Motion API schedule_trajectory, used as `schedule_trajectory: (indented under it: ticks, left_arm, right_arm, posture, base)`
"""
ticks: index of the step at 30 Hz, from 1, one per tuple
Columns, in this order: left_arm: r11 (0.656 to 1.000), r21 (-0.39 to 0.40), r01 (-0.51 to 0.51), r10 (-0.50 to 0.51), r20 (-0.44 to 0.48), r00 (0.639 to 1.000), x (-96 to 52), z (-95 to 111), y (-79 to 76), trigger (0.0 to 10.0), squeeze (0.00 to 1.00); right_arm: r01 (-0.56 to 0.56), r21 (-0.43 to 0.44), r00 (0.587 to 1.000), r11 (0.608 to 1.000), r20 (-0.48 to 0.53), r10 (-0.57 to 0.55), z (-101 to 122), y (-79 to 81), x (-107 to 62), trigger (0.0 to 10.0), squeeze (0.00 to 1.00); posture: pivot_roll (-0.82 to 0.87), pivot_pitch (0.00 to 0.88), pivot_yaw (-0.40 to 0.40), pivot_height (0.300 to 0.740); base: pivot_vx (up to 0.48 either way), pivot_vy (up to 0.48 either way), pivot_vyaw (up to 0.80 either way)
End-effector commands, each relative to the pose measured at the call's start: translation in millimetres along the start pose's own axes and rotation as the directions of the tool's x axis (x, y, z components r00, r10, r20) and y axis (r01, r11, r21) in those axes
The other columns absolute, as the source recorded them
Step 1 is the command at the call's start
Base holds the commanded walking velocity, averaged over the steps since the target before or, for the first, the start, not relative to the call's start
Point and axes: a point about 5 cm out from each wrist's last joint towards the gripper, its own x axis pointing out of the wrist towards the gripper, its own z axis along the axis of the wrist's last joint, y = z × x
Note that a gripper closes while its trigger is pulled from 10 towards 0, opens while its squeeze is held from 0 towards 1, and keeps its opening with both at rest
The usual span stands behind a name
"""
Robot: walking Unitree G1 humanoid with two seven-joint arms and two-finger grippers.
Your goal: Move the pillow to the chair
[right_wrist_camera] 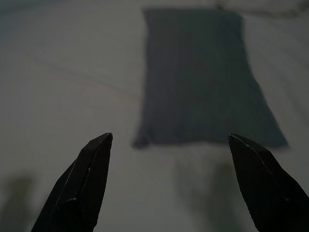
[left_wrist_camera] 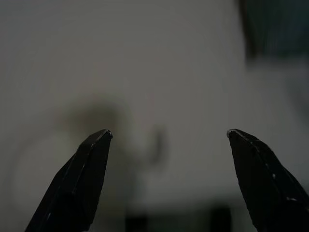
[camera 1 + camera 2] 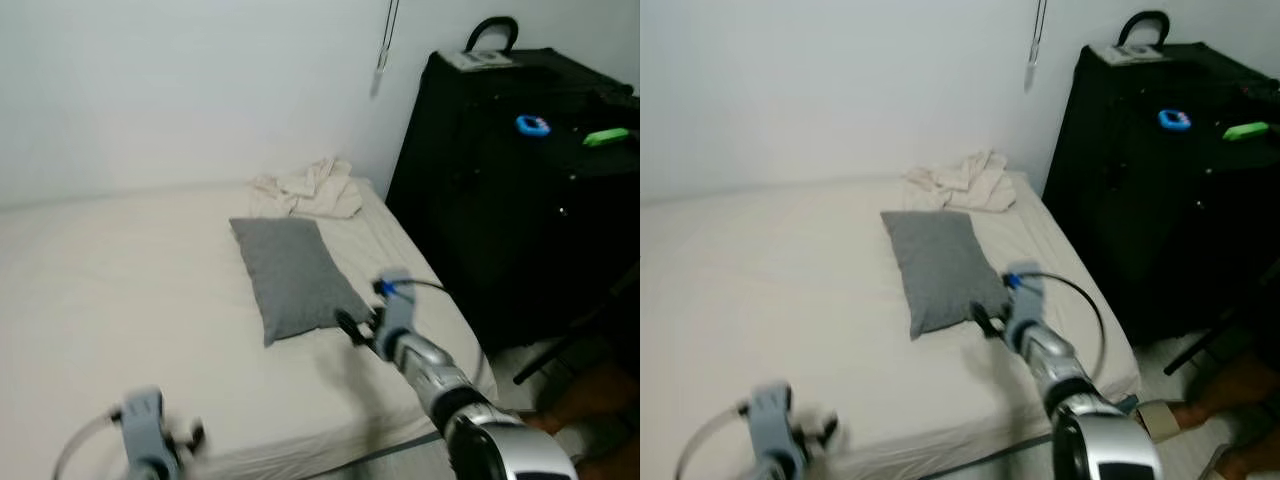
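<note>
A grey pillow (image 3: 294,275) lies flat on the cream bed (image 3: 100,300), near its right edge, a crumpled cloth (image 3: 308,188) beyond it. The right gripper (image 1: 169,145), fingers apart, hovers just short of the pillow's near end; the left gripper (image 2: 168,140), also spread, hangs over the bed's near left.

One pillow (image 3: 293,275), one bed (image 3: 120,300), one cabinet (image 3: 500,190)

A big bed (image 3: 120,300) with a pale sheet stands against a plain white wall (image 3: 180,90). Beside the bed stands a tall black cabinet (image 3: 510,190). A cord (image 3: 385,40) hangs down the wall near the cabinet.
</note>
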Motion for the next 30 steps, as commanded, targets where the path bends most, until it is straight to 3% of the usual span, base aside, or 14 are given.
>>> schedule_trajectory:
  ticks: [1,2,3,9,10,17,30]
  left_arm:
    - [1.0,-0.006,0.0,0.0,0.051,0.999,1.9,10,2.4,10.0,0.0]
    - [0.999,0.02,0.027,-0.029,0.133,0.991,8.7,31,-1.1,10.0,0.0]
    - [0.999,0.037,0.036,-0.042,0.158,0.987,10.7,38,-3.1,10.0,0.0]
    - [0.991,0.088,0.097,-0.116,0.244,0.963,17.1,61,-18.2,10.0,0.0]
    - [0.987,0.093,0.131,-0.151,0.262,0.953,19.1,65,-26.9,10.0,0.0]
    - [0.963,0.065,0.262,-0.27,0.27,0.924,20.6,64,-53.4,10.0,0.0]
    - [0.93,0.014,0.367,-0.356,0.276,0.893,17.7,57,-72.7,10.0,0.0]
  right_arm:
    - [-0.003,0.014,1.0,1.0,0.028,0.003,6,-1.7,0.3,10.0,0.0]
    - [-0.012,0.021,0.999,1.0,0.05,0.011,13,-0.5,2.3,10.0,0.0]
    - [-0.012,0.029,0.998,1.0,0.059,0.01,15,-0.9,2.5,10.0,0.0]
    - [-0.003,0.042,0.997,0.999,0.081,-0.001,21,-6.9,1.1,10.0,0.0]
    - [0.001,0.051,0.996,0.999,0.086,-0.006,22,-9.4,0.2,10.0,0.0]
    - [0.003,0.056,0.996,0.998,0.086,-0.007,20,-12.9,-2.1,10.0,0.0]
    - [0.007,0.08,0.996,0.997,0.086,-0.014,17,-15.7,-3.9,10.0,0.0]
  posture:
    - [-0.07,0.069,-0.047,0.735]
    - [-0.06,0.067,-0.048,0.725]
    - [-0.06,0.067,-0.048,0.72]
    - [-0.06,0.066,-0.043,0.695]
    - [-0.06,0.066,-0.043,0.685]
    - [-0.07,0.067,-0.04,0.65]
    - [-0.07,0.075,-0.038,0.595]
  base:
    - [0.0,0.0,0.0]
    - [0.0,0.0,0.0]
    - [0.0,0.0,0.0]
    - [0.0,0.0,0.0]
    - [0.0,0.0,0.0]
    - [0.0,0.0,0.0]
    - [0.0,0.0,0.0]
